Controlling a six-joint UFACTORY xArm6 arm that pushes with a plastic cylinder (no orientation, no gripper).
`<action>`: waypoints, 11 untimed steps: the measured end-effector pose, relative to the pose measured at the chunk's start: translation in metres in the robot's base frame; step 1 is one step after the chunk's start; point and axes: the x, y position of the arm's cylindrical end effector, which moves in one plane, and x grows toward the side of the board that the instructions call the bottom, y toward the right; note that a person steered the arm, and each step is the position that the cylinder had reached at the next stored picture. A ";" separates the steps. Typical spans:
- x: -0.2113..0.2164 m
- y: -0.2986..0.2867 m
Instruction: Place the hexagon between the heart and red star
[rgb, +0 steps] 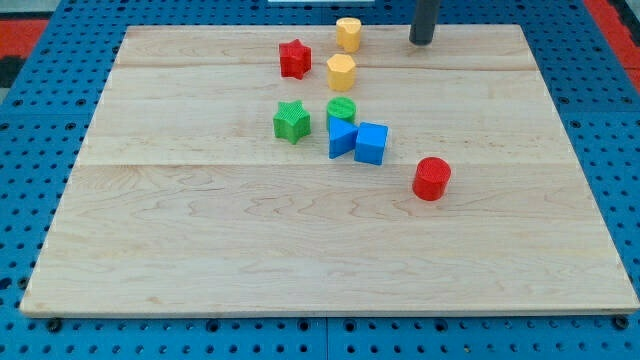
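The yellow hexagon lies near the board's top centre. The red star sits just to its left, with a small gap. The yellow block that looks like the heart sits above the hexagon, close to the board's top edge. My tip stands at the top of the board, to the right of the heart and up-right of the hexagon. It touches no block.
A green star, a green cylinder, a blue triangle and a blue cube cluster below the hexagon. A red cylinder lies to the lower right. The wooden board rests on a blue pegboard.
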 end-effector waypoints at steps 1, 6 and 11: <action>-0.003 -0.008; 0.028 -0.066; 0.068 -0.123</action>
